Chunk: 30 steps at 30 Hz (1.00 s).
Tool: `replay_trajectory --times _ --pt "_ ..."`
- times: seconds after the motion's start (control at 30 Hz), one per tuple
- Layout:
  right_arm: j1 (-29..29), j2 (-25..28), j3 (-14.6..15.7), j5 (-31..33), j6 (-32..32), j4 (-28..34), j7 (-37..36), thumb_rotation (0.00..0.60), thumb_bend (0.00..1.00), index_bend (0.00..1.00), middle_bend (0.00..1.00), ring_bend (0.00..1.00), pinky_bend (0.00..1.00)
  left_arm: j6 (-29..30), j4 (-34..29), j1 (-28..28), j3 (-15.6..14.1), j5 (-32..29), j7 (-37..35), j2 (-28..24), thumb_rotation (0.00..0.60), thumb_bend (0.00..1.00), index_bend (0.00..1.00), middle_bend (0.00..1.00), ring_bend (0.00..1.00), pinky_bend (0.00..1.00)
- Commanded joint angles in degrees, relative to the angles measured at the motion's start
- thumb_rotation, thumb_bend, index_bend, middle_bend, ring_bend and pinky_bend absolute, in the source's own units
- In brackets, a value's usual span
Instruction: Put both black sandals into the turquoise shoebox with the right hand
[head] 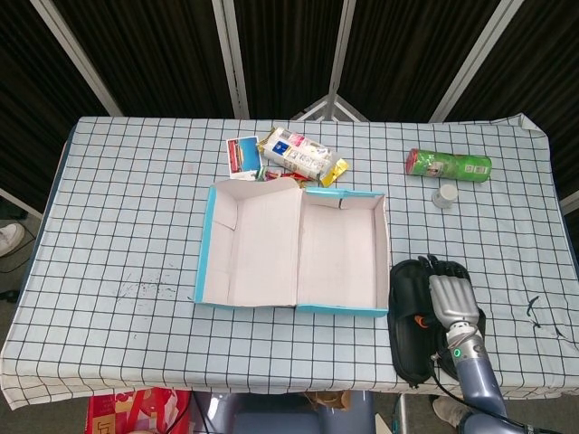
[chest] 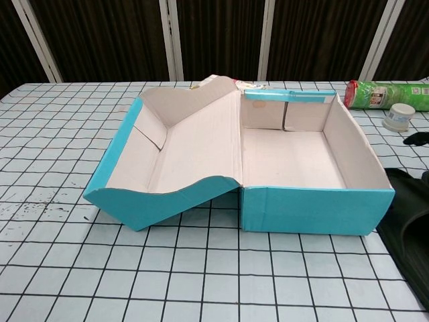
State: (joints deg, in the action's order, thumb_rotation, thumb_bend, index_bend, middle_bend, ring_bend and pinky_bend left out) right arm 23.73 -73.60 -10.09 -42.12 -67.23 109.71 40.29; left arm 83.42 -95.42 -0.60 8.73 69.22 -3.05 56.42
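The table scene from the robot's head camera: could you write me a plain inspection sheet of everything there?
Surface: table under a white cloth with a black grid; dark smudges near its front left.
Job's things: turquoise shoebox open and holding nothing, lid folded out to the left; two black sandals side by side on the cloth right of it.
Clutter: snack packets and cards behind the box; green can lying on its side; small white cap beside it.
Hands: right hand over the sandals, grip unclear; left hand not in view.
Cables: a dark one along the right wrist.
Surroundings: dark panelled screens with pale frames behind the table.
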Motion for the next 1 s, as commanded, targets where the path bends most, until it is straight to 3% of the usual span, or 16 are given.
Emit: replay_trajectory --times 0.03,0.5,1.0 --pt "2.36 -0.56 0.35 3.0 1.57 -0.96 1.98 0.6 0.1 0.03 0.05 0.09 0.02 -0.36 0.06 -0.19 -0.02 -0.17 0.29 0.09 0.6 0.37 0.13 0.04 0.0 0.09" --pt "11.52 1.1 0.49 17.31 5.56 -2.36 8.68 0.6 0.1 0.03 0.08 0.09 0.02 -0.82 0.21 -0.44 0.12 -0.78 0.53 0.17 0.6 0.37 0.13 0.04 0.0 0.09" --pt "18.42 3.22 3.3 28.97 11.34 -4.56 9.92 0.6 0.1 0.07 0.15 0.09 0.01 -1.29 0.27 -0.86 0.12 -1.22 1.57 0.52 0.6 0.37 0.13 0.04 0.0 0.09"
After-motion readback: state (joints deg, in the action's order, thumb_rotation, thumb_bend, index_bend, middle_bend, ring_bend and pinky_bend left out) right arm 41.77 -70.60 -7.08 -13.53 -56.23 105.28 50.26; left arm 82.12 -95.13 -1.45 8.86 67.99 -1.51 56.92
